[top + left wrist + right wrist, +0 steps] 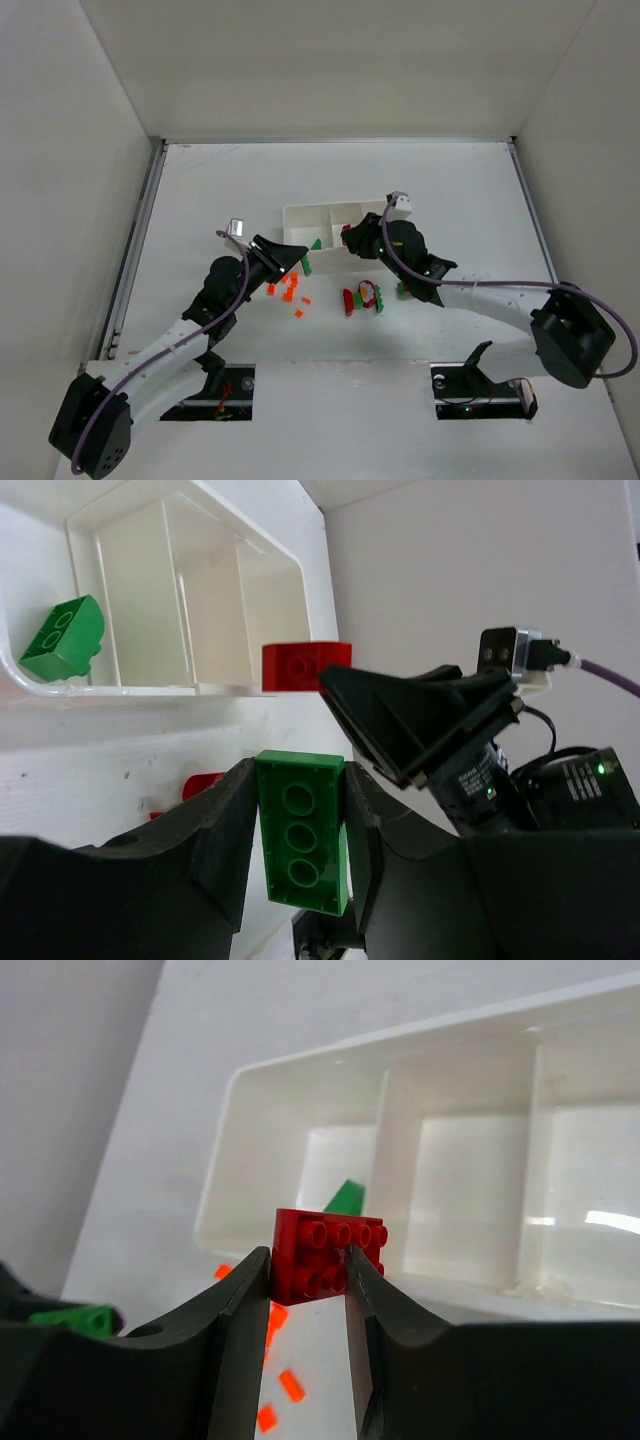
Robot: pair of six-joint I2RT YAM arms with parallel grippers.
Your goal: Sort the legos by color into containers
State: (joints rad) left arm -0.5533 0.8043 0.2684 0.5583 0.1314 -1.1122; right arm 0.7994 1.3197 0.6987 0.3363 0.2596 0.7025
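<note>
My left gripper (297, 259) is shut on a green lego brick (300, 830), holding it just in front of the white tray (300, 210). My right gripper (352, 238) is shut on a red lego brick (325, 1255) and holds it at the tray's near wall (385, 1160). The red brick also shows in the left wrist view (305, 666), by the tray's rim (150, 691). Another green brick (347, 1198) lies in the tray's left compartment and shows in the left wrist view (62, 638). The other two compartments look bare.
Several tiny orange bits (288, 290) lie on the table in front of the tray, below my left gripper. A small pile of red and green bricks (362, 298) sits under the right arm. The two grippers are close together.
</note>
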